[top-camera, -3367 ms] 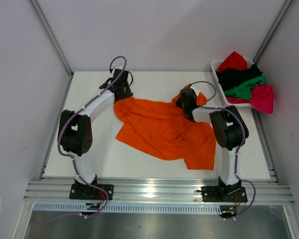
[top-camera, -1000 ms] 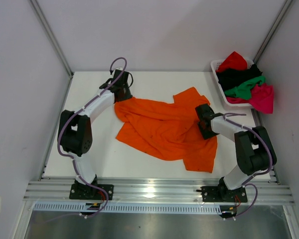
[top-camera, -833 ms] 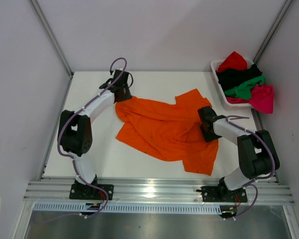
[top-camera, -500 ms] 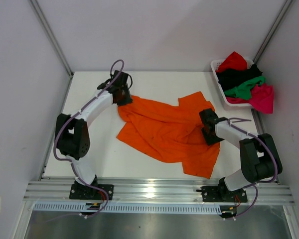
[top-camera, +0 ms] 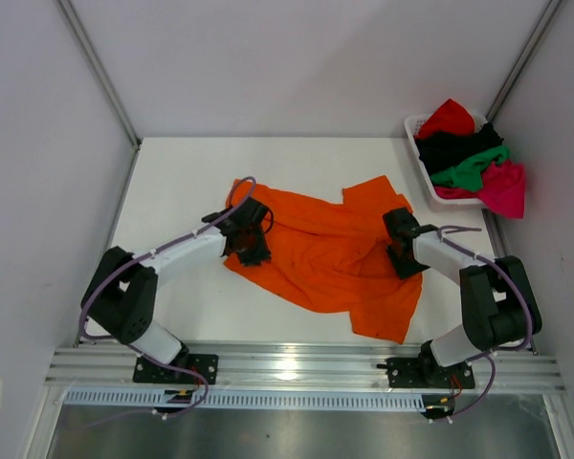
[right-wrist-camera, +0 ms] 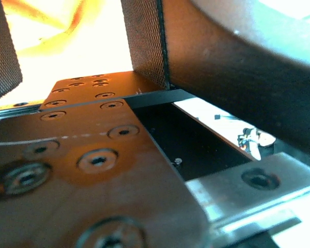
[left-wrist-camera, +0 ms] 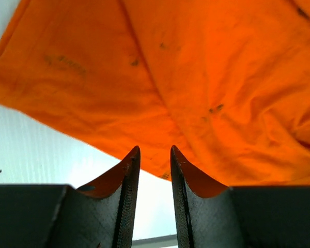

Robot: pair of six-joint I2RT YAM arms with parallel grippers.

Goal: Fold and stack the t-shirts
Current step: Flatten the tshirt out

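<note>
White desk [top-camera: 172, 163] bears a limp, light bright orange cloth t-shirt [top-camera: 316, 253], best pinched at hem corners; left hand [left-wrist-camera: 154, 152] hovers slightly parted and empty, while whether right hand [top-camera: 400, 251] grips I cannot tell.

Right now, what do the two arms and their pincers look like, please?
The left arm and the right arm have white links between bulky black joints. A thin purple cable runs along each arm and loops free near the wrist. The left pincer has two dark tapered fingers with ribbed inner faces. The right pincer shows dark, mesh-textured pads.
</note>
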